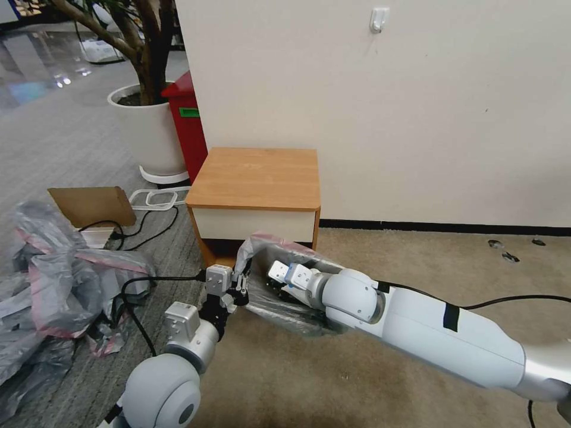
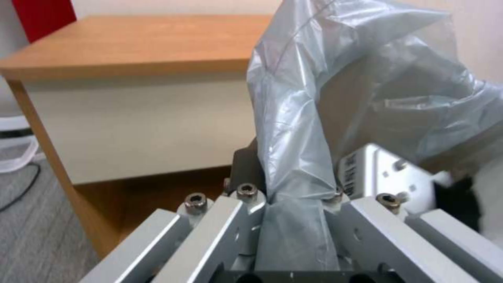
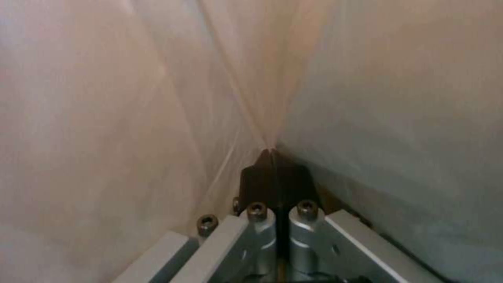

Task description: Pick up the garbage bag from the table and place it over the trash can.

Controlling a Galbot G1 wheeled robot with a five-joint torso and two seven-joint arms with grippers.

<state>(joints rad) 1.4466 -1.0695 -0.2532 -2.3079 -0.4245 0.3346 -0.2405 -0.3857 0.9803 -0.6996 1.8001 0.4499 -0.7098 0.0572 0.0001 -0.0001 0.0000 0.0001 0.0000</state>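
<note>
- Your left gripper [image 1: 241, 292], nearest you and low in front of the small light-brown wooden table with its white drawer front [image 1: 256, 178], has its fingers clamped on a pleat of the thin, crinkly grey translucent garbage bag with the pink rim [image 1: 267, 249]. The film is bunched between the pads, so a hard sideways pull could tear it or let it slide free.
- Your right gripper [image 3: 272, 157] is reached inside the bag, its dark fingertips pressed together with plastic draped tight against them. Whether film is pinched between them, you cannot tell. If you spread the arms from here, the tips could poke through the stretched wall.
- The bag hangs between both grippers just in front of the table's drawer, off the tabletop. No trash can shows under it, only brown carpet, so you have no rim in view to line up with and may miss a corner.
- Farther left, the heap of grey-pink bags [image 1: 53, 279] and a black cable [image 1: 137, 285] lie near the left arm; a swing could snag them.
</note>
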